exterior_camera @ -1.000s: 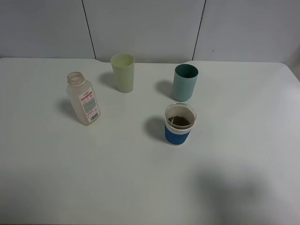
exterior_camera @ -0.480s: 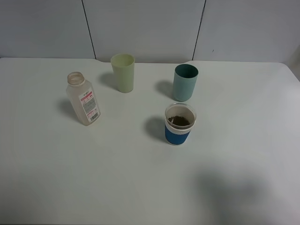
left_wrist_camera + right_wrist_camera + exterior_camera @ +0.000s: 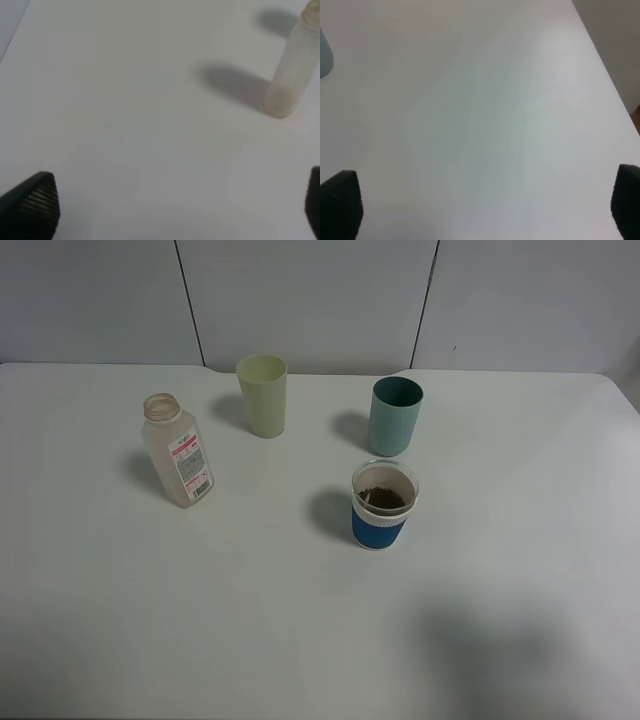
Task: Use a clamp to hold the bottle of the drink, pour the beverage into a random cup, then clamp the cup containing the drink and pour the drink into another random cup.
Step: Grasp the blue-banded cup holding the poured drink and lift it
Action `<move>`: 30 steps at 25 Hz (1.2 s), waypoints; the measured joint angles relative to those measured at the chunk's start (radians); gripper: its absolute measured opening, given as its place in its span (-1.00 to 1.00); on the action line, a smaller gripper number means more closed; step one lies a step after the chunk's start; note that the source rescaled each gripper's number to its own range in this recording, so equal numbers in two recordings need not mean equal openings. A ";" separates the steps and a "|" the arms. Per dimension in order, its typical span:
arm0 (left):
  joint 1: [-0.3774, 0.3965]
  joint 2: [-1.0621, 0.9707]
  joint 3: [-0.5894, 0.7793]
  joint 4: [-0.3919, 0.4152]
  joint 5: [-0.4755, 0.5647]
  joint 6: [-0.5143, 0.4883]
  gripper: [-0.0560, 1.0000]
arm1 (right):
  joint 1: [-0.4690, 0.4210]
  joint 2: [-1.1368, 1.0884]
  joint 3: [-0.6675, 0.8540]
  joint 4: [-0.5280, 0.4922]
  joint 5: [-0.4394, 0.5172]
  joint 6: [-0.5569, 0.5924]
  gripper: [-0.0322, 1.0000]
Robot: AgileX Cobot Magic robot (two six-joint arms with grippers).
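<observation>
White paper over a blue base, the blue-and-white cup (image 3: 383, 505) stands upright near the middle of the counter (image 3: 120, 620) with something dark already inside. The teal cup (image 3: 396, 416) stands just behind it, not touching. The bottle (image 3: 178, 450) is upright and uncapped well to the left and looks close to empty, so the second pour is probably the step in hand.

Neither arm shows in the high view. The left fingers (image 3: 31, 202) are spread wide over bare counter and hold nothing, with the bottle ahead of them. The right fingers (image 3: 340, 202) are equally wide and empty (a grey-blue sliver at the edge of their view may be the teal cup, though I cannot be sure).

The main risk is the paper wall: a hard squeeze could buckle it and slop the drink out. The two cups sit close, so a careless approach could knock the teal one over. It is also the taller of the two, so a low lift would pour against its side. The pale yellow-green tumbler (image 3: 262, 395) could be mistaken for the target.
</observation>
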 joint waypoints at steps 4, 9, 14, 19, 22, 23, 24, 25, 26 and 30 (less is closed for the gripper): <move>0.000 0.000 0.000 0.000 0.000 0.000 1.00 | 0.000 0.090 -0.042 0.000 -0.050 -0.001 1.00; 0.000 0.000 0.000 0.000 0.000 0.000 1.00 | 0.000 0.346 -0.111 0.000 -0.169 -0.001 1.00; 0.000 0.000 0.000 0.000 0.000 0.000 1.00 | 0.000 0.565 -0.171 0.002 -0.314 -0.002 1.00; 0.000 0.000 0.000 0.000 0.000 0.000 1.00 | 0.006 0.753 -0.214 0.002 -0.472 -0.006 1.00; 0.000 0.000 0.000 0.000 0.000 0.000 1.00 | 0.047 0.818 -0.215 0.001 -0.539 -0.006 1.00; 0.000 0.000 0.000 0.000 0.000 0.000 1.00 | 0.072 0.846 -0.215 0.001 -0.573 -0.006 1.00; 0.000 0.000 0.000 0.000 0.000 0.000 1.00 | 0.102 0.866 -0.215 0.001 -0.602 -0.006 1.00; 0.000 0.000 0.000 0.000 0.000 0.000 1.00 | 0.141 0.890 -0.215 0.001 -0.635 -0.006 1.00; 0.000 0.000 0.000 0.000 0.000 0.000 1.00 | 0.176 0.907 -0.215 0.001 -0.659 -0.006 1.00; 0.000 0.000 0.000 0.000 0.000 0.000 1.00 | 0.358 0.979 -0.215 -0.007 -0.729 -0.006 1.00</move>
